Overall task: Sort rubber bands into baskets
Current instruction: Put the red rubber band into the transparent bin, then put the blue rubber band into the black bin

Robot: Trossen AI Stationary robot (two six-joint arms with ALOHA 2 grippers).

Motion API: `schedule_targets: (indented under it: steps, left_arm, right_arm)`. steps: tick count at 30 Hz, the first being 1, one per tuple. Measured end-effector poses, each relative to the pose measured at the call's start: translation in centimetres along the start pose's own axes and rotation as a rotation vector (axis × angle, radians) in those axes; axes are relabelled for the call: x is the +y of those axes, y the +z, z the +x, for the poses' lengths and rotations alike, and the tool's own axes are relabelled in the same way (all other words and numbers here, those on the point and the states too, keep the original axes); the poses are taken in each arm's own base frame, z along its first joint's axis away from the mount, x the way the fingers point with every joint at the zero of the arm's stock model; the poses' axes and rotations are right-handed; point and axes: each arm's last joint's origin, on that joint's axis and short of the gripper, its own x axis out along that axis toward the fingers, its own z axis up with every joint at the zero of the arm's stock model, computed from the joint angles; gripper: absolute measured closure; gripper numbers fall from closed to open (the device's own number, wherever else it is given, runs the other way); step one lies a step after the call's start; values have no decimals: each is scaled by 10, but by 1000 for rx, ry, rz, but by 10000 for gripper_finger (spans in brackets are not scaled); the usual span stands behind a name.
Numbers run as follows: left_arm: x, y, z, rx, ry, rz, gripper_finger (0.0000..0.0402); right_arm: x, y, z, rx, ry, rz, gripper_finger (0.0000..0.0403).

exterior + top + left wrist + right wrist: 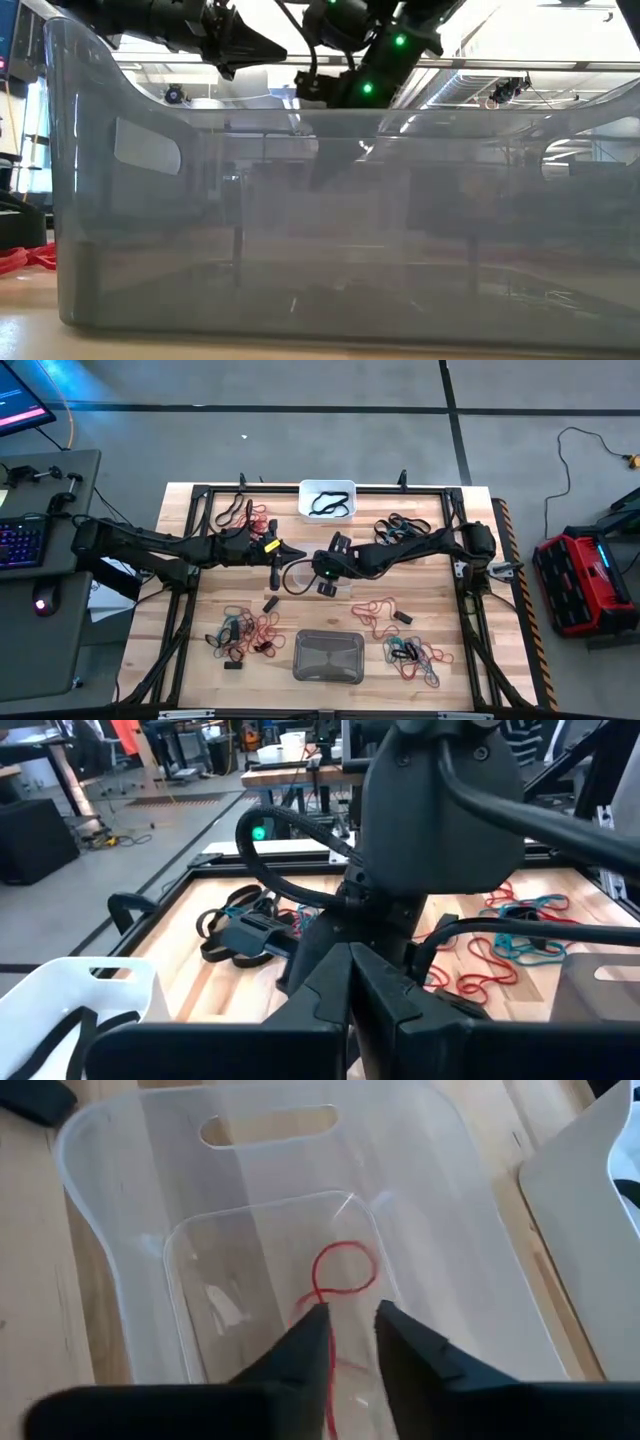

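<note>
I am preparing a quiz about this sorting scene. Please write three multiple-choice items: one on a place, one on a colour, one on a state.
1. Where is the right end effector?
A. Above the clear basket
B. Above the grey basket
C. Off the table

2. What colour is the rubber band lying in the clear basket?
A. Black
B. Red
C. Teal

3. How do the right end effector's jaws stand?
A. Pressed together
B. Shut on a black band
C. Slightly apart

Answers: 1 A, the right wrist view looks straight down into the clear basket. 2 B, a red loop shows on its floor. 3 C, a gap shows between the fingers.
</note>
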Motion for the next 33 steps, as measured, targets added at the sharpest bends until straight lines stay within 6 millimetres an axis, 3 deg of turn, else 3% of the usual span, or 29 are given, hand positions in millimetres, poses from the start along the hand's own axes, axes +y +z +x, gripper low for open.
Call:
schedule_targets:
  steps: [4, 8, 12, 17, 20, 26, 33]
  left_arm:
    - [0, 0, 0, 0, 1, 1, 401]
    - [0, 0, 0, 2, 0, 1, 401]
    - [0, 0, 0, 2, 0, 1, 401]
    - [0, 0, 0, 3, 0, 2, 401]
    - [0, 0, 0, 2, -1, 2, 401]
    - [0, 0, 0, 2, -1, 6, 401]
    - [0, 0, 0, 0, 0, 9, 401]
  right_arm:
    - [-1, 6, -6, 6, -4, -11, 265]
    - [0, 15, -17, 26, -4, -55, 250]
    - [4, 22, -29, 48, -15, -121, 286]
    - [8, 22, -40, 55, -37, -158, 386]
    - [9, 20, -53, 25, -55, -126, 388]
    - [9, -4, -78, -68, -46, -30, 399]
    - [8, -52, -126, -129, 53, 105, 402]
